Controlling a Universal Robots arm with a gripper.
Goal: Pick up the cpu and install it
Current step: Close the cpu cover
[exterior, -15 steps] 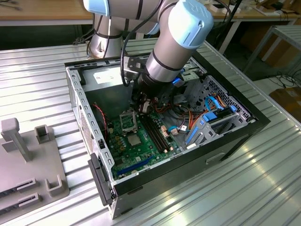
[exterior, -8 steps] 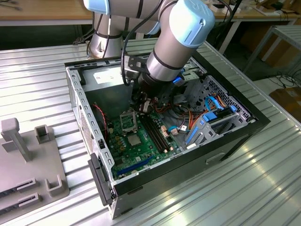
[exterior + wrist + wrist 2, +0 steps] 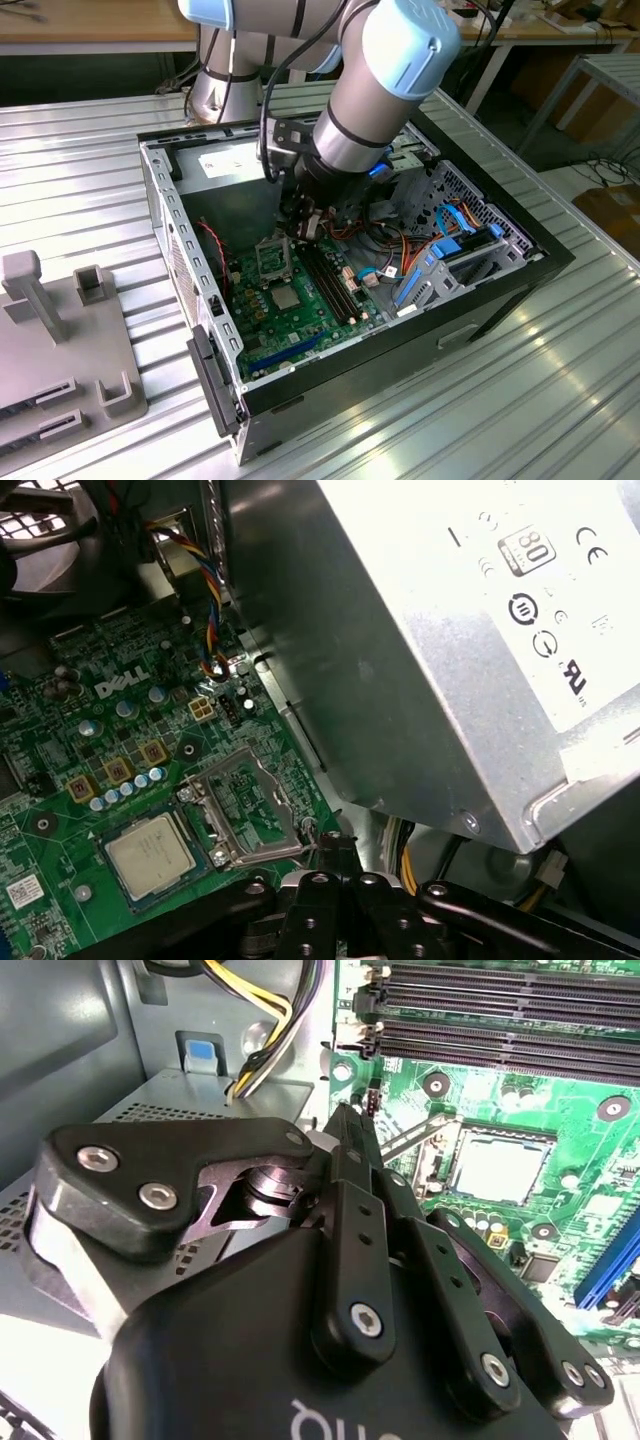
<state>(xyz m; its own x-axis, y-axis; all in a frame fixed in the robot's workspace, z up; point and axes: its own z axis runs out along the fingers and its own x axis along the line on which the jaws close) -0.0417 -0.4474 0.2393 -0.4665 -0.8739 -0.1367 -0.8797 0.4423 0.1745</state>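
First wrist view: the cpu (image 3: 149, 855), light, thin and fragile, is lying in its socket (image 3: 160, 858); the end effector (image 3: 335, 848), pressed together, is being held beside it.

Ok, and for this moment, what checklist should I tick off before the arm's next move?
1. cpu lying flat in the socket: ok, in both wrist views.
2. Load plate closed over the cpu: not ok, it stands raised beside it.
3. Gripper off the cpu: ok, it sits beside the socket near the load plate's edge.
4. Gripper touching the load plate: cannot tell.
5. Coloured cables away from the socket: ok.
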